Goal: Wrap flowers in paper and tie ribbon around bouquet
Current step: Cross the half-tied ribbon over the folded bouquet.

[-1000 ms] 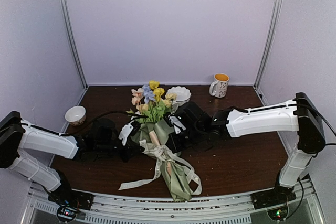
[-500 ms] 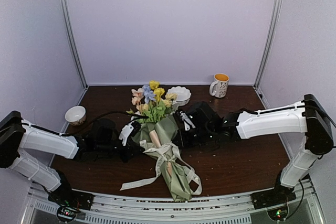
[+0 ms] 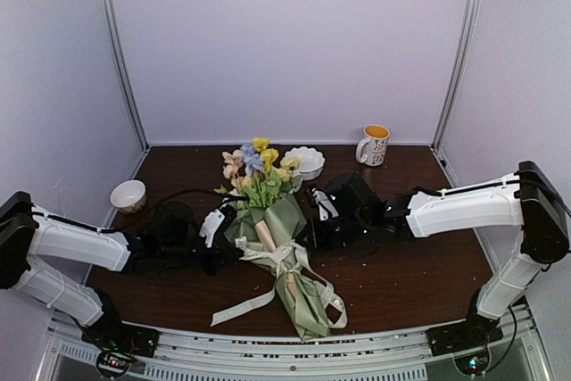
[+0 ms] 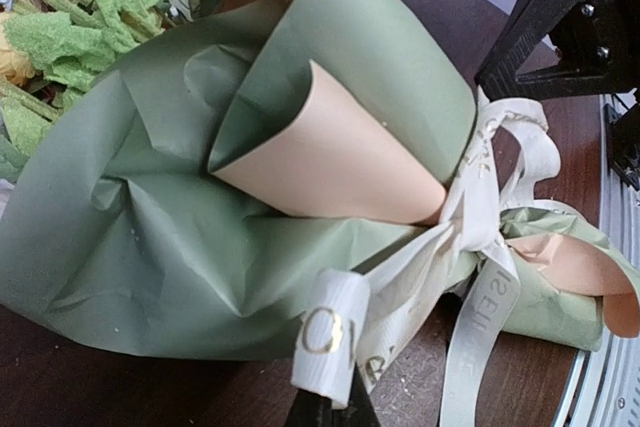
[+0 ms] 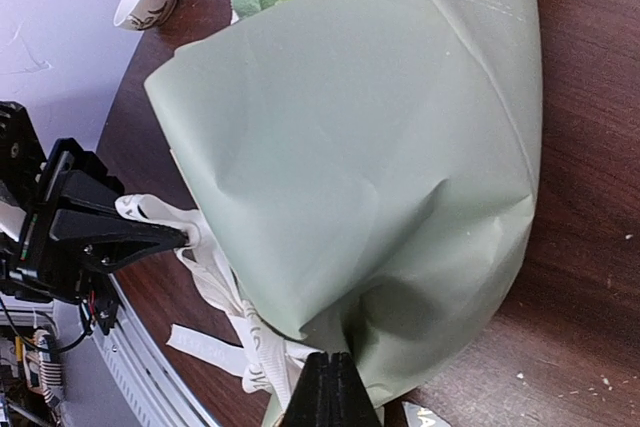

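At the left of the dark brown wooden table [image 3: 410, 274] we see a small white bowl [image 3: 128, 194] standing by itself. Right of it the left gripper [image 4: 325, 409] lies low over the table. Its jaws are closed tight on a loop of the narrow cream-white ribbon [image 4: 480, 207], which is knotted in a bow around the bouquet [image 3: 284, 220].

The bouquet lies in the middle of the table, between the two arms. It is a cone of sage-green paper [image 5: 370, 147] with a peach-tan inner side, its point toward the near edge and its mouth toward the far wall. The pastel flowers [image 3: 254, 162] stick out of the mouth: yellow, peach-pink, pale blue and cream on green stems. The ribbon's tails trail over the table toward the near edge.

Just right of the bow sits the right gripper [image 5: 328, 387], jaws pressed together, its tip where ribbon meets paper. We cannot tell whether any ribbon is pinched there.

Farther back, a white scalloped dish [image 3: 305, 160] sits just beside the flowers. Farther right a white mug with an orange inside [image 3: 374, 144] stands near the far wall.
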Robot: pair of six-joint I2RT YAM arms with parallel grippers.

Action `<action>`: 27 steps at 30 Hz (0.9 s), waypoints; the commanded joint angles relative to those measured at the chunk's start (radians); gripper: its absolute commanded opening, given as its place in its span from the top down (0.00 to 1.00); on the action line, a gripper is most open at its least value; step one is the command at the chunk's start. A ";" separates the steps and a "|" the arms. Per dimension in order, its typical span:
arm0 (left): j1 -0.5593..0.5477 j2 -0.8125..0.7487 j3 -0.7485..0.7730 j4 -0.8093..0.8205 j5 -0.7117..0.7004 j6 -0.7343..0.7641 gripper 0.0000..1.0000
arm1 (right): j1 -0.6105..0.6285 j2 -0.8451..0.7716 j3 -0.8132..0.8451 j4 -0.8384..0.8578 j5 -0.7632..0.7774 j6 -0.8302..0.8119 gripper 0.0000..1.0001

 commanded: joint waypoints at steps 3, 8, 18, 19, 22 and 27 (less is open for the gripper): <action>0.005 0.039 0.007 0.021 0.025 0.015 1.00 | 0.003 0.026 -0.003 0.065 -0.090 0.001 0.95; 0.005 0.067 0.018 0.046 0.066 0.004 1.00 | 0.008 0.042 0.021 0.012 -0.158 -0.042 0.86; 0.005 0.080 0.027 0.046 0.070 0.002 1.00 | 0.049 0.058 0.083 -0.104 -0.219 -0.178 0.74; 0.005 0.081 0.029 0.043 0.071 0.003 1.00 | 0.051 0.057 0.087 -0.104 -0.227 -0.190 0.73; 0.005 0.080 0.033 0.040 0.080 0.003 1.00 | 0.053 0.066 0.108 -0.106 -0.267 -0.221 0.73; 0.005 0.075 0.040 0.027 0.076 0.011 1.00 | 0.056 0.111 0.188 -0.243 -0.230 -0.328 0.76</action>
